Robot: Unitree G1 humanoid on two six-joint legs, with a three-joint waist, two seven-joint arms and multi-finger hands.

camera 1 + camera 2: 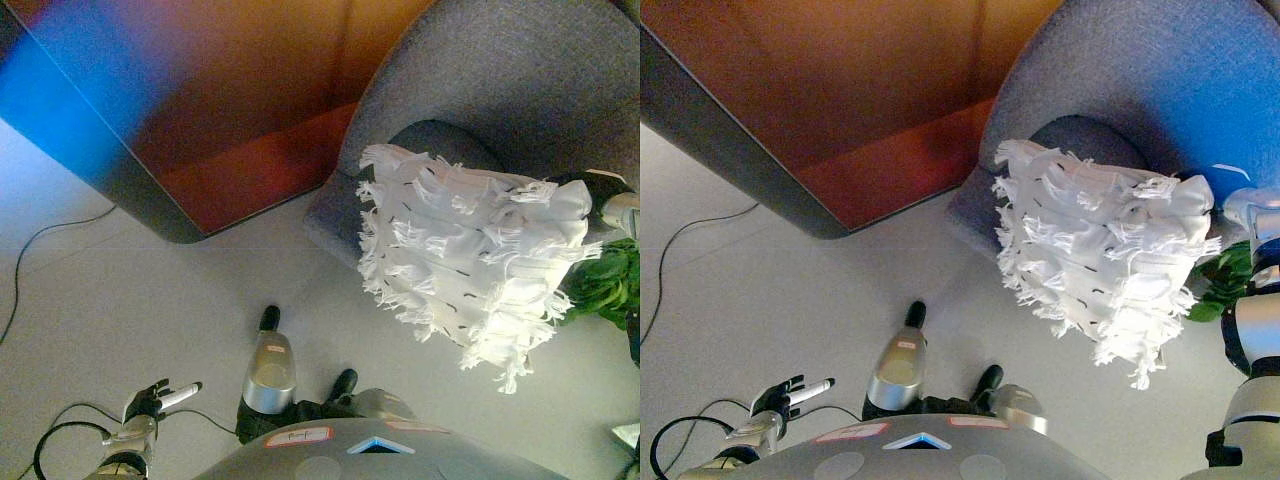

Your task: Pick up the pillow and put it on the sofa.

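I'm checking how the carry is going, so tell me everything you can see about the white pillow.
The white pillow looks like soft woven cloth with rows of shaggy fringe tassels and short dark dashes across its face. It is held up in the air, tilted, in front of the grey sofa, partly overlapping the seat cushion in view. Its right end is bunched where the right robot hand meets it; the fingers there are mostly hidden. Green leaves show just behind its right edge. Nothing else touches it.

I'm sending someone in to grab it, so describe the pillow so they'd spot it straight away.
Find the grey sofa with its rounded back. Held up in front of its seat by the robot's right hand is the pillow: white, shaggy with fringe tufts, unlike the green plant beside it.
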